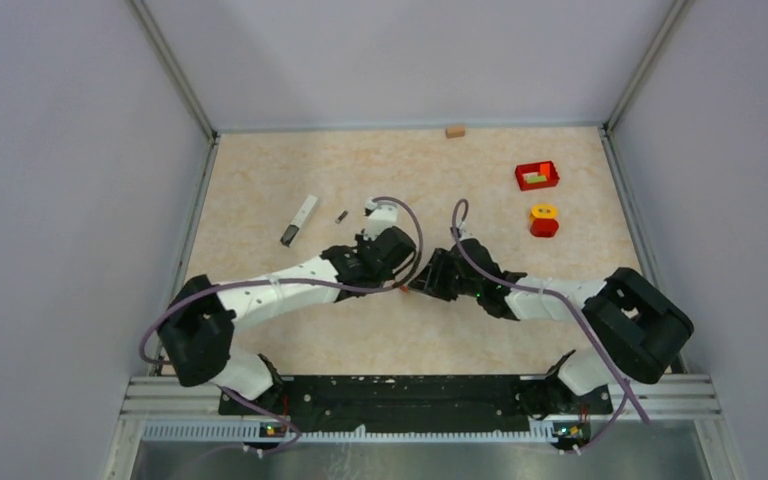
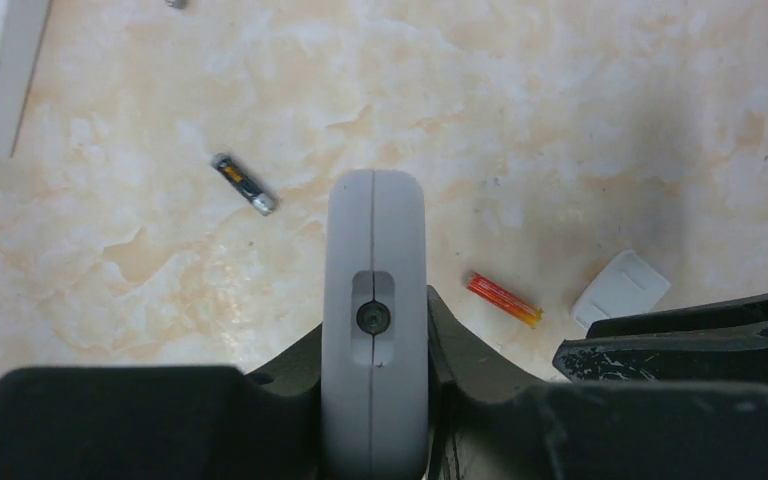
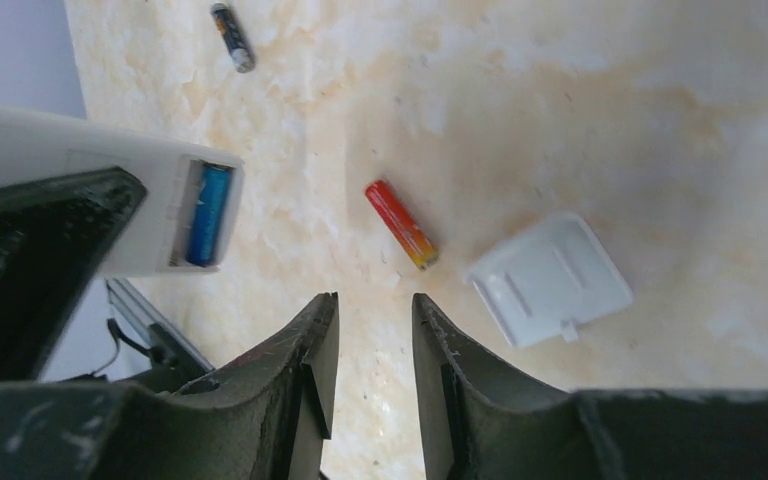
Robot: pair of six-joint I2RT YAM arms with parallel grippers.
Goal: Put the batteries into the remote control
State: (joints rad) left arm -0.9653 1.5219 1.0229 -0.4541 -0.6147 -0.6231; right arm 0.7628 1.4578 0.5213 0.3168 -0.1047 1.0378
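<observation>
Clamped the remote control (image 3: 60, 145) in the left pincer (image 2: 375, 345) at frame left, open bay (image 3: 182, 225) turned toward the right pincer (image 3: 375, 330), likely for loading. Showed one blue battery (image 3: 207, 213) seated inside. Had a red battery (image 3: 401, 224) lying on the bench (image 3: 660, 120) mid-frame, beside the detached lid (image 3: 548, 278). Poised right pincer at lower edge, narrowly parted, empty, seemingly aimed there.

Looked like a robotics lab: grey panels (image 1: 60, 150) around a marbled bench (image 1: 260, 180), left arm (image 1: 270, 292) and right arm (image 1: 550, 298) on a metal rail (image 1: 410, 395).
</observation>
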